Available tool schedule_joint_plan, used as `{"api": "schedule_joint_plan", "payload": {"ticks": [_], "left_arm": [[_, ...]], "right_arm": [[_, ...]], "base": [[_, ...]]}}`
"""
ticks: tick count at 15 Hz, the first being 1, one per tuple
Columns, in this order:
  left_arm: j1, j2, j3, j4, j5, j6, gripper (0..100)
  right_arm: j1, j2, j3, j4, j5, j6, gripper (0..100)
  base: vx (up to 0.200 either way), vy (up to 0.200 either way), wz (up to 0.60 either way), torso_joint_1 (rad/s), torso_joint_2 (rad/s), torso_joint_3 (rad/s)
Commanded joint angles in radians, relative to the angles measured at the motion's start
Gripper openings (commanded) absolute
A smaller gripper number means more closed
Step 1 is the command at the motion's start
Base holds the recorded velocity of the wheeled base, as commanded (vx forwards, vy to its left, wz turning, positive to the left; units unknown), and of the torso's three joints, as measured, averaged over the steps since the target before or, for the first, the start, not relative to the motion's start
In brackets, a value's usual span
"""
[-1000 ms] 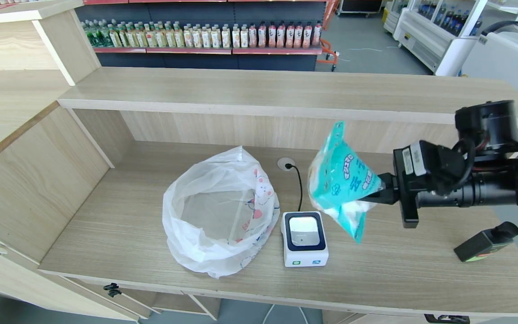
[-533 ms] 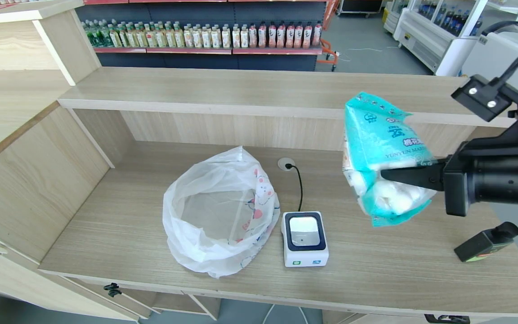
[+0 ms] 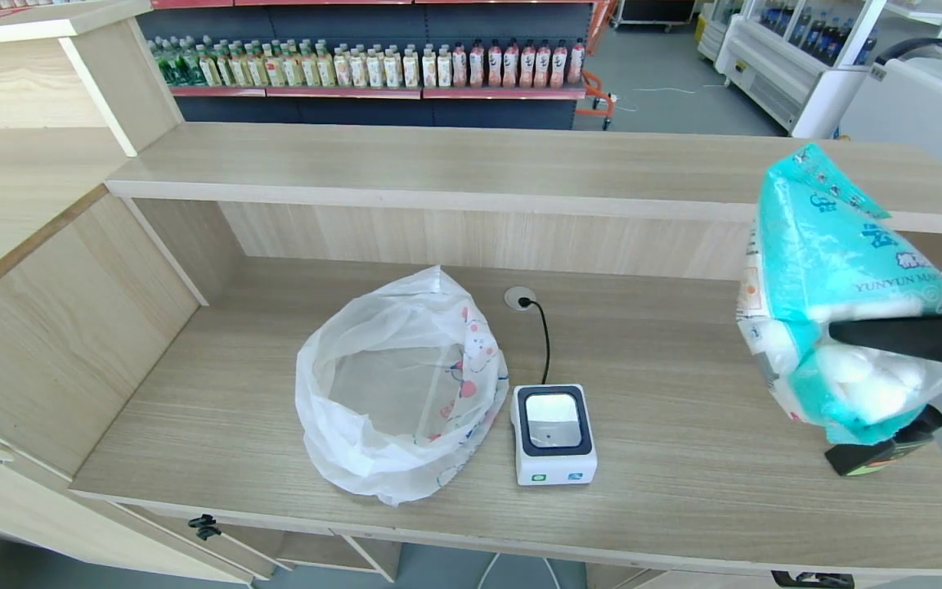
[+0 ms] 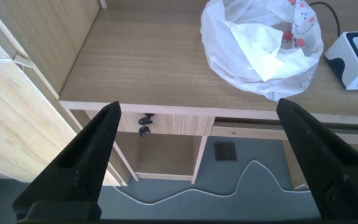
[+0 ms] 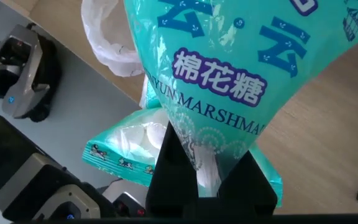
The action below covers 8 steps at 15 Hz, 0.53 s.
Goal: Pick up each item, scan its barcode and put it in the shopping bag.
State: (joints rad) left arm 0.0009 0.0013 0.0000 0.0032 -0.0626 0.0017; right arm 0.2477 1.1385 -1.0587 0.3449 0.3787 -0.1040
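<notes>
A teal marshmallow bag [image 3: 835,270] hangs in the air over the counter's right end, with my right gripper [image 3: 839,333] shut on its lower part. In the right wrist view the two black fingers [image 5: 169,165] pinch the marshmallow bag [image 5: 229,81] between them. The white plastic shopping bag [image 3: 397,384] lies open on the counter, left of the white barcode scanner [image 3: 553,433]. My left gripper [image 4: 199,109] stands open with nothing in it, high in front of the counter's front edge, near the shopping bag [image 4: 266,43] and scanner [image 4: 356,56].
A dark handheld item [image 3: 884,446] lies at the counter's right front, partly hidden behind the marshmallow bag. The scanner's black cable [image 3: 545,335] runs back to a hole in the counter. A raised ledge [image 3: 471,164] borders the back, and a wooden side wall [image 3: 70,327] closes the left.
My right arm has swung right and up with the marshmallow bag, from beside the scanner to the counter's right end. The bag has turned more upright. Shopping bag and scanner have not moved.
</notes>
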Motion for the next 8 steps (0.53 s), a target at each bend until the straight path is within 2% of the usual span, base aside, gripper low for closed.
{"api": "schedule_joint_plan", "payload": {"ticks": [1,4,6,8], "left_arm": [[0.001,0.0,0.0,0.0,0.0,0.0,100],[0.001,0.0,0.0,0.0,0.0,0.0,100],[0.001,0.0,0.0,0.0,0.0,0.0,100],[-0.001,-0.001,0.0,0.0,0.0,0.0,100]], "right_arm": [[-0.077,-0.063,0.002,0.036,0.042,-0.003,0],[-0.143,-0.105,0.011,0.054,0.08,-0.005,0],[-0.182,-0.134,0.02,0.126,0.081,-0.049,0],[-0.194,-0.143,0.023,0.146,0.077,-0.089,0]], "base": [[0.0,0.0,0.0,0.0,0.0,0.0],[0.0,0.0,0.0,0.0,0.0,0.0],[0.0,0.0,0.0,0.0,0.0,0.0],[0.0,0.0,0.6,0.0,0.0,0.002]]}}
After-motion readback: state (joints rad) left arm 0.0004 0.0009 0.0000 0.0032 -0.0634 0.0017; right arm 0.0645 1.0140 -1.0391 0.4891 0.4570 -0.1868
